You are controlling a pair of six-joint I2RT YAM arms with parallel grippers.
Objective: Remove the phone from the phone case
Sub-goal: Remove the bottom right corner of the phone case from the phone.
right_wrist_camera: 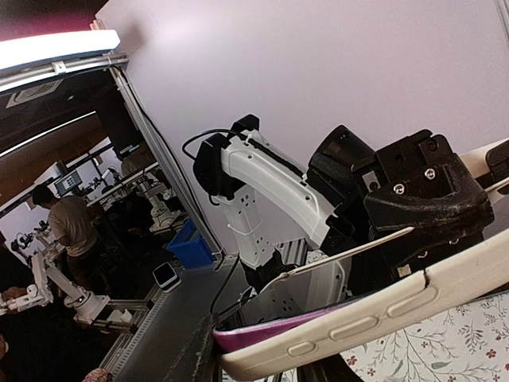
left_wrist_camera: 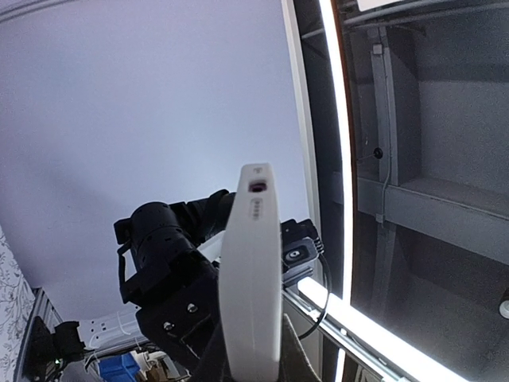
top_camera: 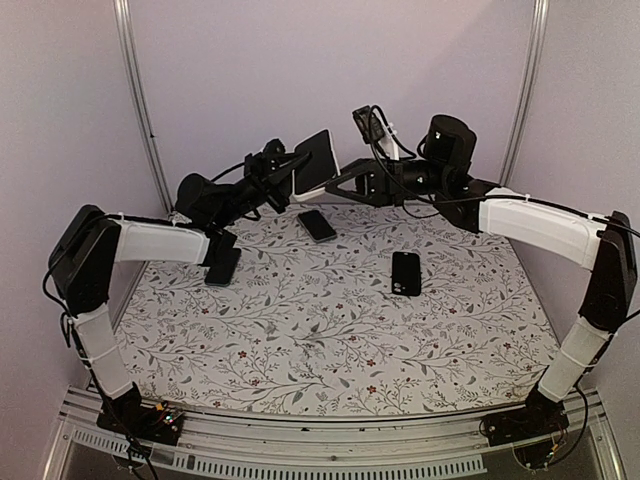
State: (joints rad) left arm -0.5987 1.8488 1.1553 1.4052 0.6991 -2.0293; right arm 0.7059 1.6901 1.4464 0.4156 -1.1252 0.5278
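Above the far middle of the floral worktop [top_camera: 300, 340], you have the phone case [right_wrist_camera: 382, 306] held aloft between both arms, well clear of the spare handsets lying below. The left end effector [top_camera: 292, 170] is clamped nearly shut on the case's left edge. The right end effector [top_camera: 338, 184] looks closed partway on the lower right edge, though its fingertips are hidden. The phone [top_camera: 316, 158] sits in the case with its dark face towards the near edge. Its long axis stands nearly upright, leaning a little left. Expect a light, stiff slab in a springy white shell with smooth, slippery sides. Hold it by the long edges, never the glass, and peel from a corner. At the case's lip a purple sliver [right_wrist_camera: 254, 336] shows beside the side buttons [right_wrist_camera: 350, 328]; I judge that to be the phone's edge.
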